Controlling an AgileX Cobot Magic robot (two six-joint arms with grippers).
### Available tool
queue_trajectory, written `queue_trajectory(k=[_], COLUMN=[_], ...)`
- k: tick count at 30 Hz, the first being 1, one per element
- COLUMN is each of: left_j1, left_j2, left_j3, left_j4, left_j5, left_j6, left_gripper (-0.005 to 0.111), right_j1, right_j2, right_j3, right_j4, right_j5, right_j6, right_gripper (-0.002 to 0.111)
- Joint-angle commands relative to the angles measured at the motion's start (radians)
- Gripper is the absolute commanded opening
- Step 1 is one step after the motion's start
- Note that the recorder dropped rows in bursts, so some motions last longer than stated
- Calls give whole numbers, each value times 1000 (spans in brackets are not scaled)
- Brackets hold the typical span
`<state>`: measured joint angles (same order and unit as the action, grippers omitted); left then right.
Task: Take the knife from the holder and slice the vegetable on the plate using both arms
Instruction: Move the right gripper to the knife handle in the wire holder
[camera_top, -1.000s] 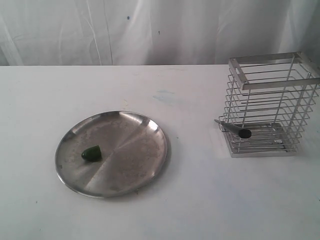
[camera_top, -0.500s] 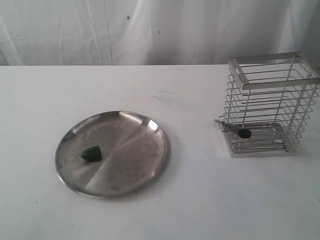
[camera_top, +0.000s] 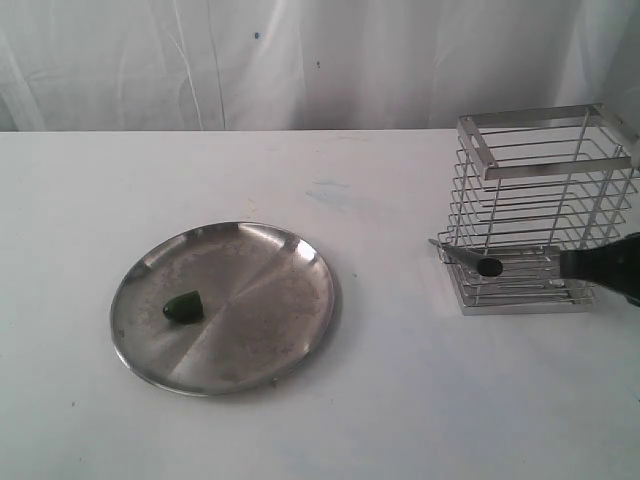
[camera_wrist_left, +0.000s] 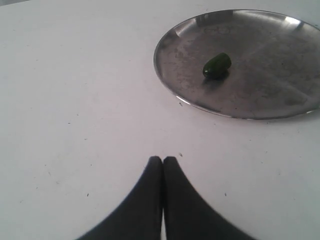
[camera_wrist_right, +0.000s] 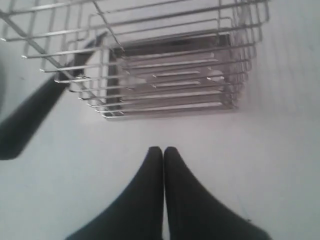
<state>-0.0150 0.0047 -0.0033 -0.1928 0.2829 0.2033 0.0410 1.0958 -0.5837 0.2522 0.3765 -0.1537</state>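
Right claw (camera_top: 600, 265) now pokes into the exterior view from the right edge as a dark tip, just in front of the lower right of the holder (camera_top: 540, 210); half a second ago that spot showed only wire and white worktop (camera_top: 400, 400). In its own wrist view its two fingers (camera_wrist_right: 163, 165) lie pressed together, holding nothing, pointing at the holder's base. Left claw (camera_wrist_left: 162, 165) shows only in its wrist view, fingers likewise closed and empty, above bare worktop short of the plate (camera_wrist_left: 180, 95). Everything else sits as before: the knife (camera_top: 468, 259) rests inside the holder, its black handle end sticking out through the rungs low on the left side; the vegetable (camera_top: 183, 307) lies on the left part of the plate. No writing or label is readable anywhere.
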Motion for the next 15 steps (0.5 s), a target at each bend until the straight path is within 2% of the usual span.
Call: queue_trajectory(k=[1, 8, 15], left_j1=[-8, -8, -8], left_j2=[-5, -5, -5], left_j3=[3, 3, 3], left_j4=[-14, -14, -14], left_j5=[1, 1, 1], left_j6=[2, 2, 2], left_gripper=[0, 0, 0], right_j1=[-1, 54, 233], right_j2=[-40, -75, -56], right_j3=[-35, -131, -239], right_j4=[-359, -406, -341], right_j5=[96, 441, 680], right_j6=[312, 166, 49], right_gripper=[0, 0, 0])
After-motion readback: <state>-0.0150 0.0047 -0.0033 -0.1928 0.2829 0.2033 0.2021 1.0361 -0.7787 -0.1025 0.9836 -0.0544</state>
